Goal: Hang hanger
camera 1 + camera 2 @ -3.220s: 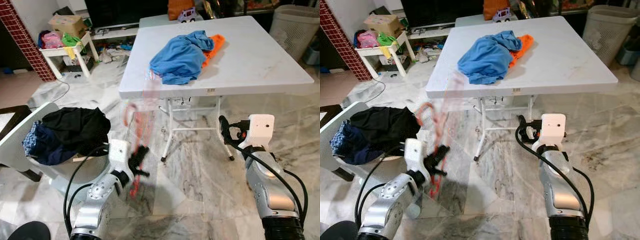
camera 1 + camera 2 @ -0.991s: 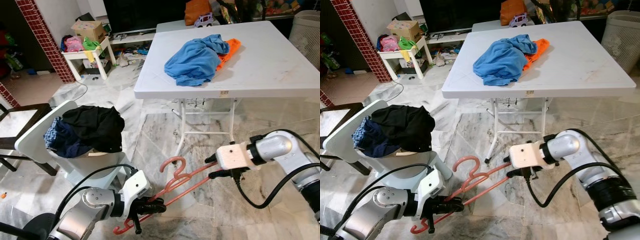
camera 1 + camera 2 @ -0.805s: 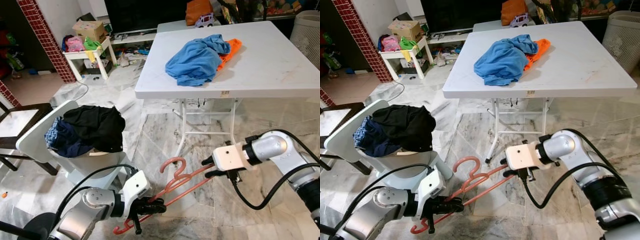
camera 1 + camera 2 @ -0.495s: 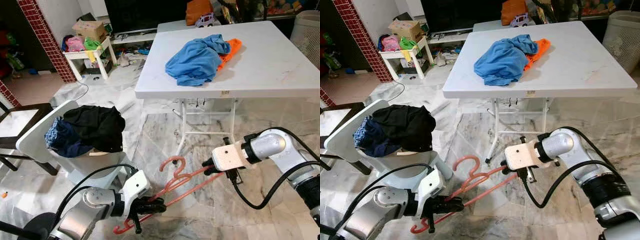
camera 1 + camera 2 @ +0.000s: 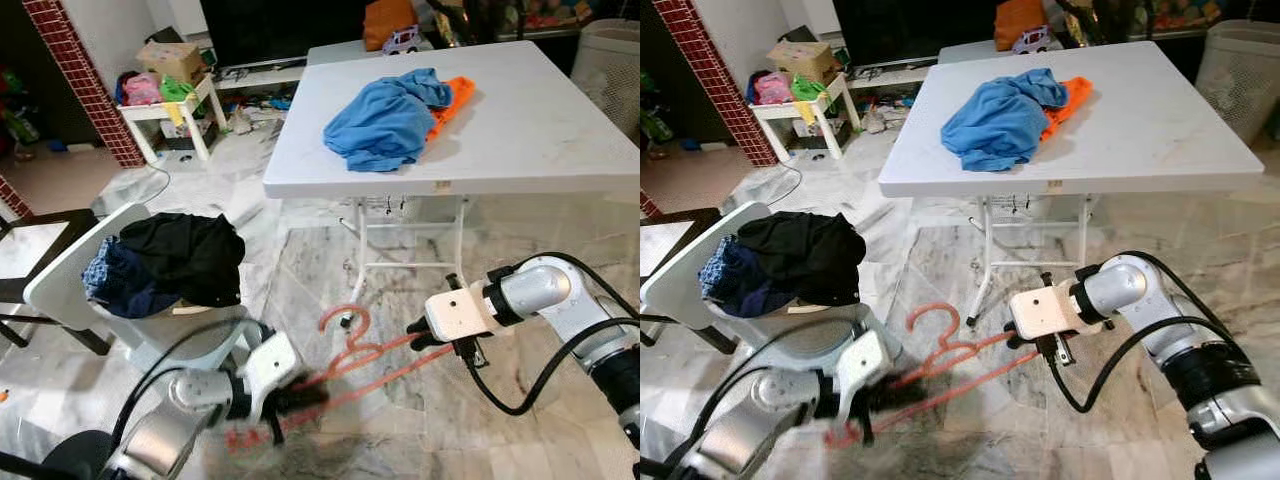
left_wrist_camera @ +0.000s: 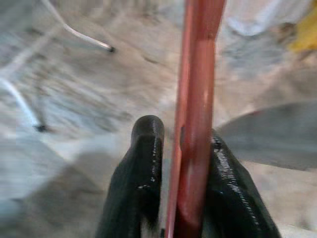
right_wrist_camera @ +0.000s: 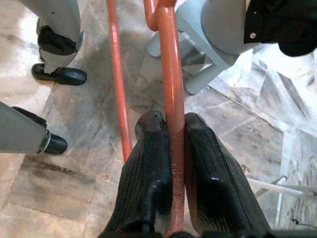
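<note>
A salmon-red plastic hanger [image 5: 352,362] hangs low over the marble floor, lying nearly flat with its hook [image 5: 934,320] pointing up toward the table. My left gripper [image 5: 300,400] is shut on its near end and is blurred; in the left wrist view the two black fingers [image 6: 143,168] pinch the red bar [image 6: 195,99]. My right gripper [image 5: 415,335] is shut on the hanger's far end. In the right wrist view its pads [image 7: 151,163] clamp one red bar [image 7: 168,74], with the second bar alongside.
A white folding table [image 5: 540,120] stands ahead with a blue garment [image 5: 385,120] and an orange one [image 5: 452,98] on it; its metal legs [image 5: 365,260] are just beyond the hanger. A white chair [image 5: 60,275] piled with dark clothes [image 5: 185,255] is at left. A white hamper [image 5: 610,50] is at far right.
Three seconds ago only the left gripper held the hanger, upright. It now lies low, and the right gripper has come in and shut on its far end. The left arm is now blurred.
</note>
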You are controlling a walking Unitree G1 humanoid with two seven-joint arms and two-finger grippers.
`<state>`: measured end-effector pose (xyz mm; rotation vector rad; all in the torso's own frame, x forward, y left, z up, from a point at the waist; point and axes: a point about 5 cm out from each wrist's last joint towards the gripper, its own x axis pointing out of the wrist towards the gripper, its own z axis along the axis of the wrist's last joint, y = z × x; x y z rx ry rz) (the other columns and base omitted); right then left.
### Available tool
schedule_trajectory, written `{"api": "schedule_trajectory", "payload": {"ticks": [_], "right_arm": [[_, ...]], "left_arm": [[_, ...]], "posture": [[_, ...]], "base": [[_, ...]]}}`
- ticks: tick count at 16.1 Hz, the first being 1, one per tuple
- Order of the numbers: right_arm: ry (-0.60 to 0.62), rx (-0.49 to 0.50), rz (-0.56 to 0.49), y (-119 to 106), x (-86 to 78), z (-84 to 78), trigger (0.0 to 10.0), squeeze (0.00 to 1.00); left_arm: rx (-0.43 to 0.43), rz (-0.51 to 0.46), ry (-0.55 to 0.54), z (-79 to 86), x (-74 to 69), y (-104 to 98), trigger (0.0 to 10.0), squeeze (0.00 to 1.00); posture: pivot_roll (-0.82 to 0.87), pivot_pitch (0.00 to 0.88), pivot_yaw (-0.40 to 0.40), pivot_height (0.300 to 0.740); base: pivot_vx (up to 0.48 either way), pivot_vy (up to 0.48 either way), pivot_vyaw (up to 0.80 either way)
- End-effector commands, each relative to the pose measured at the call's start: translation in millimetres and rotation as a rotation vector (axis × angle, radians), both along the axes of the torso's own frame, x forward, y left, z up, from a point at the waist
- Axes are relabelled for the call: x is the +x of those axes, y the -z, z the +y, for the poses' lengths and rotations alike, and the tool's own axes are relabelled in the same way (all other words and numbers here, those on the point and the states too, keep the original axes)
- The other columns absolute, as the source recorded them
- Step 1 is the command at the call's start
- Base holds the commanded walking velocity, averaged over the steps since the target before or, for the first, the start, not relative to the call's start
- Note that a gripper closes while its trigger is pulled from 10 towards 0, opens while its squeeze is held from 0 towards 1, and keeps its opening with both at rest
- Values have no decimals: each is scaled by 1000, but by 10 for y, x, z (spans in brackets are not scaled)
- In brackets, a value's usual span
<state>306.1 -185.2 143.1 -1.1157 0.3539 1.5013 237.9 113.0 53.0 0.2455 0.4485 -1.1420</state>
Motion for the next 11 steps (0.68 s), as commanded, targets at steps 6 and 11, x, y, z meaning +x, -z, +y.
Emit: {"api": "schedule_trajectory", "payload": {"ticks": [6, 11], "right_arm": [[165, -5, -285, -23, 297, -18, 0, 0], [362, -16, -307, 273, 299, -198, 0, 0]], "left_arm": [[71, -337, -408, 346, 447, -109, 10000, 1000], [-118, -466, -631, 362, 572, -366, 10000, 1000]], "posture": [[-132, 0, 129, 740], [-131, 0, 120, 740]], "base": [[0, 0, 0], [0, 0, 0]]}}
